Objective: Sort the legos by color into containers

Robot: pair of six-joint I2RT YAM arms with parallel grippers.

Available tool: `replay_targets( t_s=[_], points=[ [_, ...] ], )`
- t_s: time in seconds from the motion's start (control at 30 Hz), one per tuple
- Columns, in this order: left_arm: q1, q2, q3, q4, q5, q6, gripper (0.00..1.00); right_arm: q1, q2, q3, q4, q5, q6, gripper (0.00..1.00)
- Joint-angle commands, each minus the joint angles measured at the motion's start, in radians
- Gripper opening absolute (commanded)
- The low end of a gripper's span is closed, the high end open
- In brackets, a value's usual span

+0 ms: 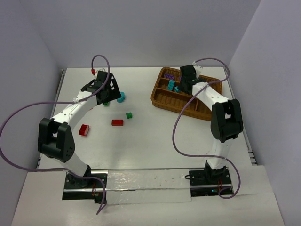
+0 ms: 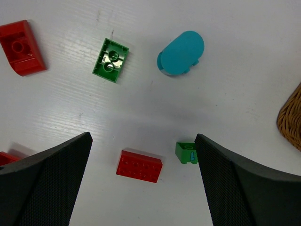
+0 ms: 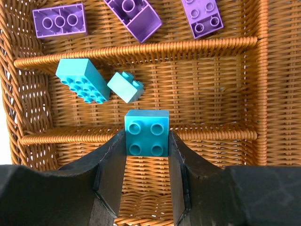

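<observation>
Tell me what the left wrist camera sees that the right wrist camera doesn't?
Only left wrist: loose red bricks, green bricks and a rounded teal brick on the white table, under the open left gripper. Only right wrist: slots of the wicker tray holding purple bricks and two teal bricks, plus the right gripper shut on a square teal brick. Both: the wicker tray, just its edge from the left wrist.

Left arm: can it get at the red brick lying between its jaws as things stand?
Probably yes. The left gripper is open over the red brick, which lies flat between the jaws with nothing on it. A small green brick sits close by one jaw and might get nudged.
</observation>
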Motion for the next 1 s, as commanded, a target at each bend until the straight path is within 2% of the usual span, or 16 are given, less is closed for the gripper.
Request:
replay_targets(
  t_s=[0.0,0.1,0.2,0.23,0.27,0.37,0.57,0.8,0.97],
  points=[
    [-0.011,0.016,0.074,0.003,0.014,0.02,0.99,-0.016,0.024,0.042,0.044,0.038,0.0,0.11],
    [-0.015,0.03,0.089,-0.004,0.01,0.021,0.99,-0.026,0.05,0.06,0.037,0.045,0.004,0.13],
    [-0.017,0.041,0.107,-0.003,0.018,0.026,0.99,-0.033,0.077,0.085,0.036,0.058,0.007,0.22],
    [-0.017,0.047,0.116,-0.005,0.023,0.029,0.99,-0.034,0.083,0.09,0.036,0.059,0.007,0.39],
    [-0.017,0.056,0.129,-0.007,0.028,0.033,0.99,-0.034,0.09,0.097,0.035,0.06,0.005,0.61],
    [-0.017,0.082,0.155,-0.005,0.038,0.053,0.99,-0.032,0.095,0.115,0.034,0.06,-0.003,0.8],
    [-0.017,0.202,0.245,-0.006,0.055,0.107,0.99,-0.031,0.048,0.123,0.033,0.054,-0.021,0.83],
    [-0.019,0.414,0.446,-0.073,0.005,0.189,0.99,-0.018,-0.108,0.045,0.046,0.042,-0.052,0.85],
    [-0.019,0.509,0.514,-0.049,0.021,0.257,0.99,-0.005,-0.216,-0.023,0.059,0.038,-0.063,0.86]
  ],
)
